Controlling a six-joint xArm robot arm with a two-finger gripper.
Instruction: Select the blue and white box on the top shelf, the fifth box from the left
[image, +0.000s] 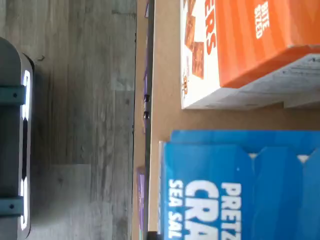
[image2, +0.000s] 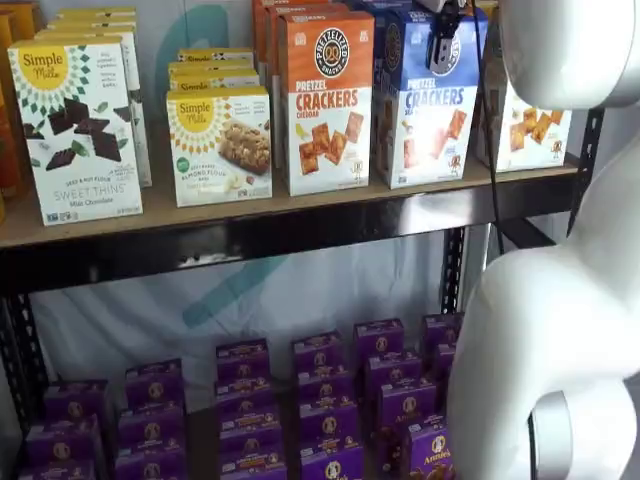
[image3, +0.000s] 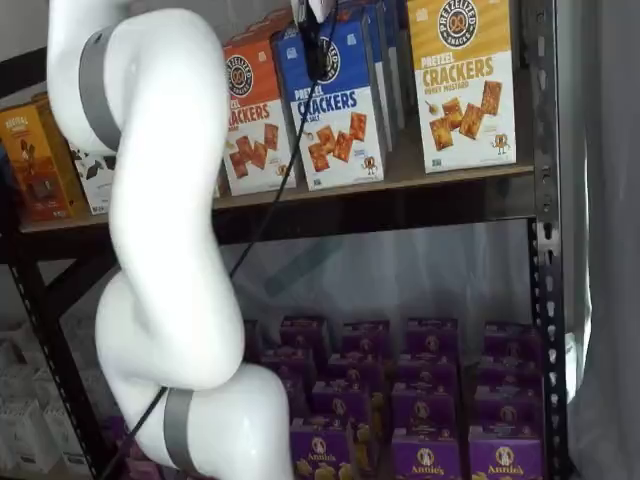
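The blue and white box (image2: 428, 105) stands upright on the top shelf (image2: 300, 215), between the orange-topped cheddar box (image2: 323, 100) and a yellow-topped box (image2: 525, 125). It shows in both shelf views (image3: 333, 110). My gripper (image2: 443, 42) hangs from above in front of the box's blue upper part. Only its black fingers show in both shelf views (image3: 318, 45), with no plain gap, so I cannot tell whether it is open. In the wrist view the blue box's top (image: 240, 185) lies close below the camera, beside the orange box (image: 250, 50).
More blue boxes stand in a row behind the front one. Simple Mills boxes (image2: 75, 125) fill the shelf's left part. Small purple boxes (image2: 330, 400) fill the lower level. My white arm (image2: 560, 300) stands before the shelves. The wrist view shows grey floor (image: 75, 100).
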